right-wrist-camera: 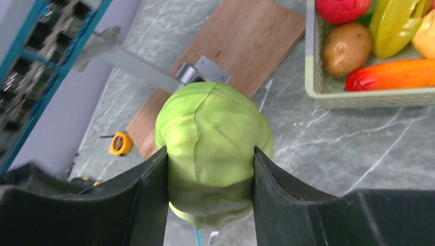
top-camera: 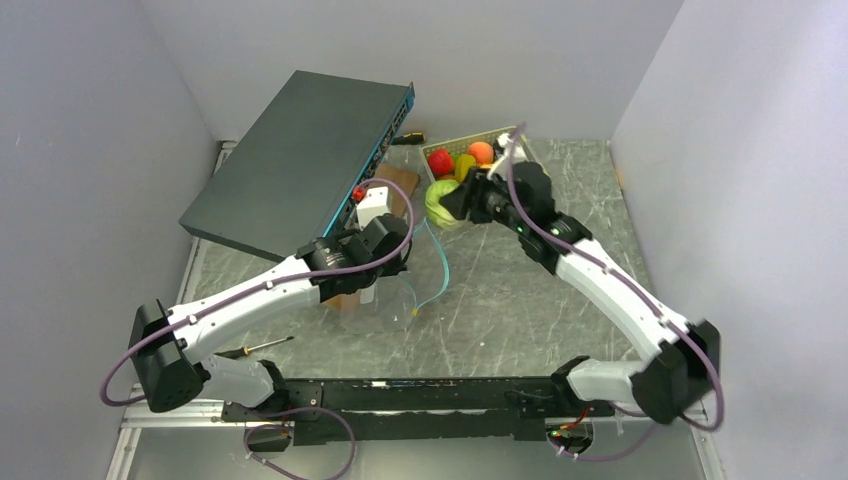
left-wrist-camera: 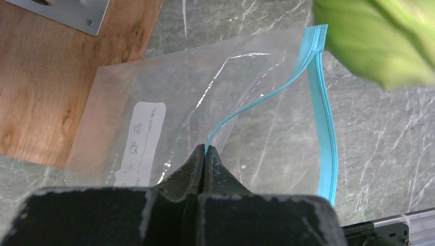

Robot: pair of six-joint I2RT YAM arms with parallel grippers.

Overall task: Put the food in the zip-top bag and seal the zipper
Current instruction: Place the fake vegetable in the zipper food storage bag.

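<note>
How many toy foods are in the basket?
7 visible: red piece at top; brown potato below it; yellow starfruit to their right; long orange-red piece along the near wall; pale yellow piece and another red piece at the edge; green piece behind the starfruit. Others may be hidden.

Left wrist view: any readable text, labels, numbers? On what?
White label on the zip-top bag: one sideways printed line, maybe ending "Date:", too small to read surely; pictograms below it, no words.
Wooden board, green cabbage, left gripper: no text.

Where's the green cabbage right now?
Top view, upper centre: the cabbage is held in the right gripper, between the basket and the bag.
</note>
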